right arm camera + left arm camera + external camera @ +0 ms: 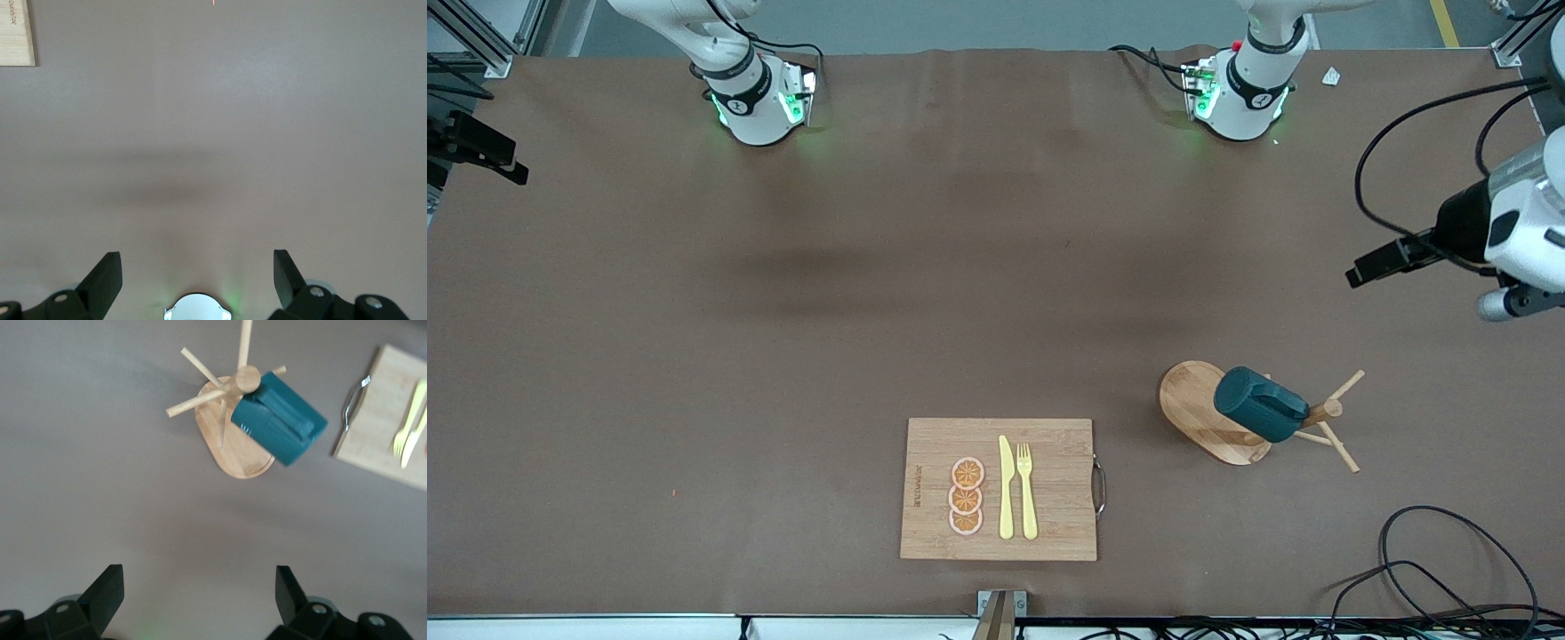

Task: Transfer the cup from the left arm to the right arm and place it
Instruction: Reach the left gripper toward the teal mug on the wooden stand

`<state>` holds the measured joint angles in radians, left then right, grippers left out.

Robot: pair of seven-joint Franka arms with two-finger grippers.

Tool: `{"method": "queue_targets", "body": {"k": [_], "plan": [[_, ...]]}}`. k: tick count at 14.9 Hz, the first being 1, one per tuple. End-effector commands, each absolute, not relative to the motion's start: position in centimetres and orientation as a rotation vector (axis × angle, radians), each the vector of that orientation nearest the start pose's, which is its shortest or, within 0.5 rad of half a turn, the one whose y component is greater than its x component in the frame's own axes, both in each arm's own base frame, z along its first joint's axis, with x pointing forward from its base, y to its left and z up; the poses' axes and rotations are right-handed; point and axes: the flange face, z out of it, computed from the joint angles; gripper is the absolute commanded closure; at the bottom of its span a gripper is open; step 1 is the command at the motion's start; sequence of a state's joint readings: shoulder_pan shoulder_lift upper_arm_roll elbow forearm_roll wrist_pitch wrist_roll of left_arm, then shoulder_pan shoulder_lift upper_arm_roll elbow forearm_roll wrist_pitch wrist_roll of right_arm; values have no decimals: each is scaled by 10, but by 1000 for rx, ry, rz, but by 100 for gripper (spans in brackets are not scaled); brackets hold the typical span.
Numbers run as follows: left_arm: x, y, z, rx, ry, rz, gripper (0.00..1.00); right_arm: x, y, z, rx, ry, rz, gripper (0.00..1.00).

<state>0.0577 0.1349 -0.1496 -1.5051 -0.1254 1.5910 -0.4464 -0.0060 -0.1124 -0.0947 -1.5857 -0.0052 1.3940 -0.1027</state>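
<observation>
Setting: robotics lab. My two arm bases (pixel 760 93) are bolted at the far edge of a wide tabletop (pixel 783 356) covered in plain brown matting, green status lights lit. Aluminium frame rails (pixel 480 40) stand at the far corners. Loose black cables (pixel 1432 569) trail at the near edge. Kitchen props only: a bamboo cutting board (pixel 1049 533) and a wooden peg rack (pixel 1200 418).

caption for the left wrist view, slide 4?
Left tool open above bare table, cup hanging on the wooden peg rack ahead, untouched.
</observation>
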Motion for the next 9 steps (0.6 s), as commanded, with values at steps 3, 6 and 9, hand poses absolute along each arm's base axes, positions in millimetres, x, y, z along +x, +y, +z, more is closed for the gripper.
{"method": "queue_targets", "body": {"k": [3, 6, 9], "plan": [[624, -74, 542, -3174, -1094, 145, 0, 489, -52, 664, -3111, 8, 119, 0], [640, -75, 512, -3083, -1451, 139, 0, 489, -53, 664, -3111, 6, 119, 0], [657, -76, 473, -2942, -1713, 178, 0, 489, -52, 664, -3116, 2, 120, 0]]}}
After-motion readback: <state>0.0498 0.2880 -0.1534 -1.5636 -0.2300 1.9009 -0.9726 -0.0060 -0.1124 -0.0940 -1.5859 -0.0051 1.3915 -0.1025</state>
